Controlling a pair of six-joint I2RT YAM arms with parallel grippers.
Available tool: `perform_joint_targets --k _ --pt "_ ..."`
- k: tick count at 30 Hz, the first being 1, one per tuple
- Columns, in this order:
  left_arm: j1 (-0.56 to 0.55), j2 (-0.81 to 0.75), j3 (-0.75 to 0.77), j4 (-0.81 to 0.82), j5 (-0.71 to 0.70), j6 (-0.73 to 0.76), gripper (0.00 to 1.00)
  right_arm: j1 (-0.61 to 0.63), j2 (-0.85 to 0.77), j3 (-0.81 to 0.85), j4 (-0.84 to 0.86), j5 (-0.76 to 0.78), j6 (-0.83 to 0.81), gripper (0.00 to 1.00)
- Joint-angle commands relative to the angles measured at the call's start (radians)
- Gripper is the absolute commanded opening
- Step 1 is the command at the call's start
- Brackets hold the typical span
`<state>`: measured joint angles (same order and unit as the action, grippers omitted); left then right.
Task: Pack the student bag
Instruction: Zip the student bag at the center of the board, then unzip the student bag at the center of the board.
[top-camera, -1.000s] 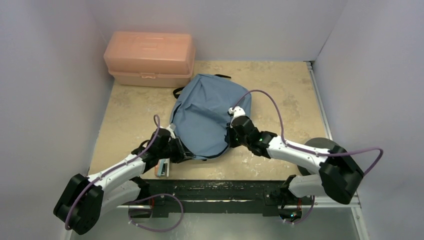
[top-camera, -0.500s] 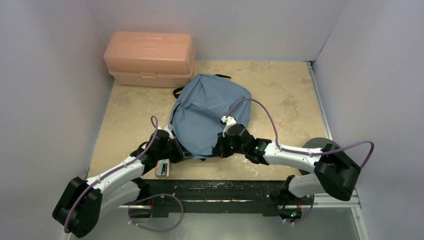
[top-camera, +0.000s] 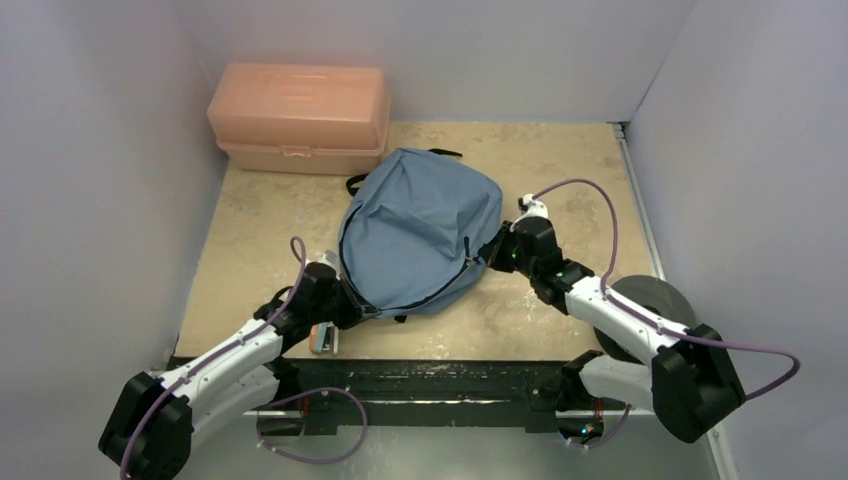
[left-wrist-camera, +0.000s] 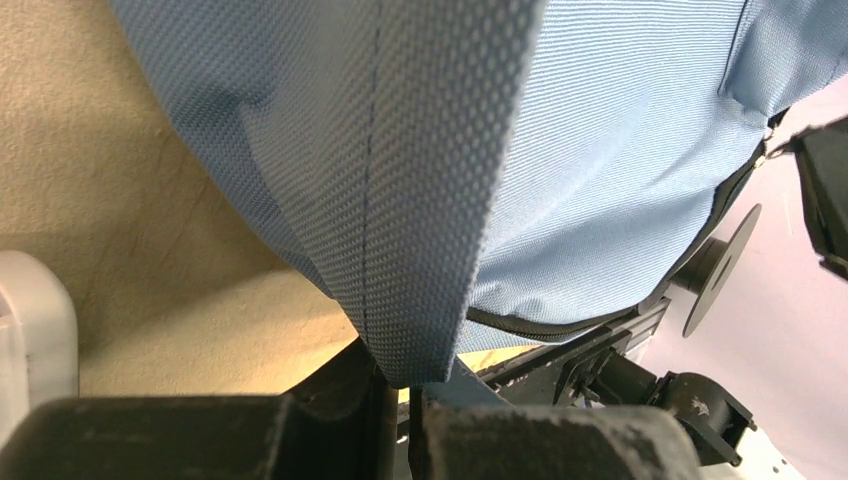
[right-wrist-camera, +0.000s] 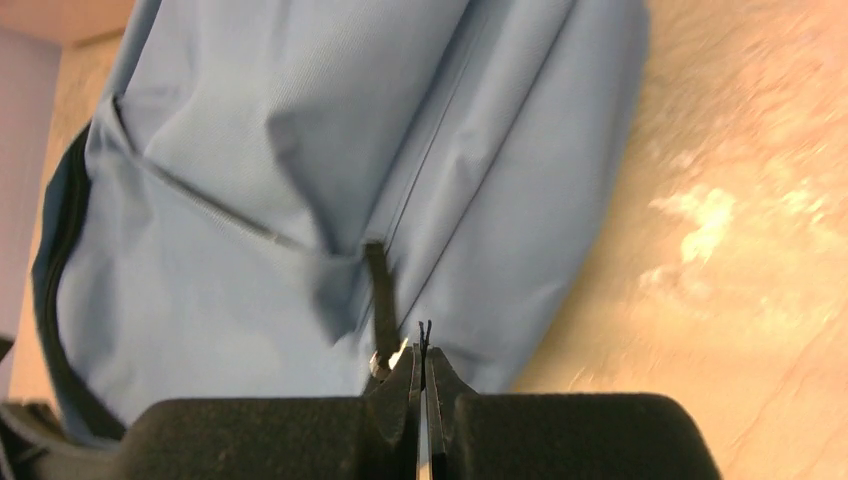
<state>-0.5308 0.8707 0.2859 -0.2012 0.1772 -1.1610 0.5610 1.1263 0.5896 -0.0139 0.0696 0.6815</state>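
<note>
The student bag (top-camera: 420, 225), a dusty-blue fabric backpack, lies in the middle of the table with its dark zip line along its near edge. My left gripper (top-camera: 350, 300) is shut on a fold of the bag's near-left edge, and the fabric (left-wrist-camera: 420, 250) hangs from between its jaws. My right gripper (top-camera: 488, 257) is at the bag's right side, shut beside the thin black zip pull (right-wrist-camera: 424, 335), with the metal slider (right-wrist-camera: 385, 358) just left of its fingers. The bag (right-wrist-camera: 300, 180) fills the left and middle of the right wrist view. What is inside the bag is hidden.
A salmon-pink plastic box (top-camera: 300, 115) stands at the back left, close behind the bag. A small teal and orange object (top-camera: 325, 338) lies at the table's near edge by my left arm. A grey disc (top-camera: 650, 298) sits at the right edge. Walls enclose the table.
My right gripper swung in along the bag's near edge, then out and back to the bag's right side. My left arm drew slightly nearer, still holding the fabric.
</note>
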Motion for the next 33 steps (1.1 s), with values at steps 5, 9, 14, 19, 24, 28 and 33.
perform_joint_targets --k 5,9,14,19,24,28,33 --pt "0.003 -0.014 0.009 -0.128 -0.082 0.033 0.0 -0.251 0.151 0.099 0.276 0.067 -0.132 0.0" --pt "0.003 -0.019 0.001 -0.059 -0.01 0.077 0.0 -0.253 0.21 0.24 0.137 -0.045 -0.286 0.06" --pt "-0.001 0.001 -0.02 0.049 0.092 0.099 0.0 -0.135 0.15 0.31 -0.06 -0.114 -0.485 0.68" --pt "-0.031 0.083 -0.014 0.163 0.161 0.084 0.0 0.008 0.289 0.466 -0.102 -0.236 -0.524 0.74" --pt "-0.187 0.155 0.054 0.184 0.112 0.033 0.0 0.032 0.509 0.644 -0.101 -0.209 -0.388 0.7" --pt "-0.2 0.106 0.015 0.18 0.095 0.007 0.22 0.042 0.611 0.702 -0.105 -0.18 -0.412 0.62" --pt "-0.199 -0.09 0.082 -0.076 0.047 0.098 0.6 0.085 0.605 0.557 -0.044 -0.253 -0.382 0.36"
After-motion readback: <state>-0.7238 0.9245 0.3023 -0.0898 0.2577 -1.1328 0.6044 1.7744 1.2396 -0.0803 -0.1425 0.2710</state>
